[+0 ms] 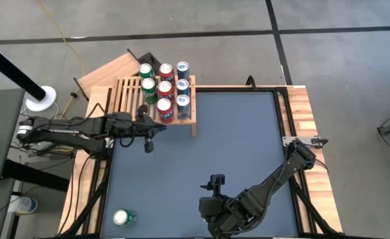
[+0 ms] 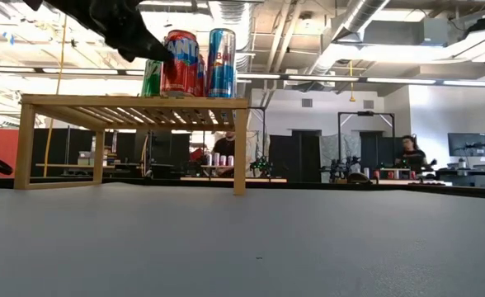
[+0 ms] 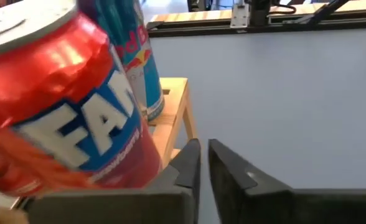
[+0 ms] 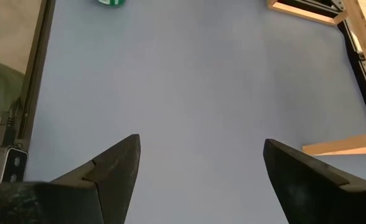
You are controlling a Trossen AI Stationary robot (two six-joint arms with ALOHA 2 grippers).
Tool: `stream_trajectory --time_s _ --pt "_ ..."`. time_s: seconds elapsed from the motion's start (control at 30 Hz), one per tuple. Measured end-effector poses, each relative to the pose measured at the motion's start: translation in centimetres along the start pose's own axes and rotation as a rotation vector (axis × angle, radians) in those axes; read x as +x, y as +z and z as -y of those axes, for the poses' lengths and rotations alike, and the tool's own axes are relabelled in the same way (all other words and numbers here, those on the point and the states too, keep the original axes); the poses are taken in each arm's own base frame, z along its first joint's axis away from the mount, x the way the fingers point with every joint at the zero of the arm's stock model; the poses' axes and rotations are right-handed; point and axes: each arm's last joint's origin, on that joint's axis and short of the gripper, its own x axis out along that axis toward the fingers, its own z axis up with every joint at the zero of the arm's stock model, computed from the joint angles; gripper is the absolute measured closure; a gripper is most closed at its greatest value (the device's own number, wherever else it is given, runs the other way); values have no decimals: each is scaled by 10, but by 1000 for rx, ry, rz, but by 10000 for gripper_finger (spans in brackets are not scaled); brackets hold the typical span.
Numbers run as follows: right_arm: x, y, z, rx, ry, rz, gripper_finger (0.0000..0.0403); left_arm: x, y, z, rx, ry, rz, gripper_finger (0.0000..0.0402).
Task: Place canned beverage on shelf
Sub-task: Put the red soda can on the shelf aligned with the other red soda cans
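Note:
The slatted wooden shelf (image 1: pixel 125 93) stands at the table's far left and carries several upright cans in green, red and blue. My left gripper (image 3: pixel 204 146) is shut with nothing between its fingers. It stands level at the shelf's near edge, right beside the nearest red can (image 3: pixel 58 112), with a blue can (image 3: pixel 133 62) behind it. One green can (image 1: pixel 124 217) stands alone on the table at the near left. My right gripper (image 4: pixel 198 149) hovers open over the table's near middle, pointing toward that green can (image 4: pixel 111 2). My left gripper's shut fingers (image 3: pixel 186 165) lie right beside the lower wall of the nearest red can (image 3: pixel 130 168), coming level from the table's left. I cannot tell whether they touch it. The can stands upright on the shelf's slats.
A plain wooden board (image 1: pixel 112 70) lies behind the shelf at the far left. The blue-grey table top (image 1: pixel 241 139) stretches open between the shelf and my right arm. Wooden rails (image 1: pixel 304 113) run along the table's right side. People and desks show in the room beyond.

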Motion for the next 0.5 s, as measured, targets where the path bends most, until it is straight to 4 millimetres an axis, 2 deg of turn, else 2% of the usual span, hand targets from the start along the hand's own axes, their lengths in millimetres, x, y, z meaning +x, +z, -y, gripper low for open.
stream_trajectory --time_s 0.07,0.5 --pt "0 0 0 -1 0 -1 74 3 0 1 4 -17 3 393" --pt "0 0 0 -1 -1 -2 74 9 4 -10 -17 61 42 401"
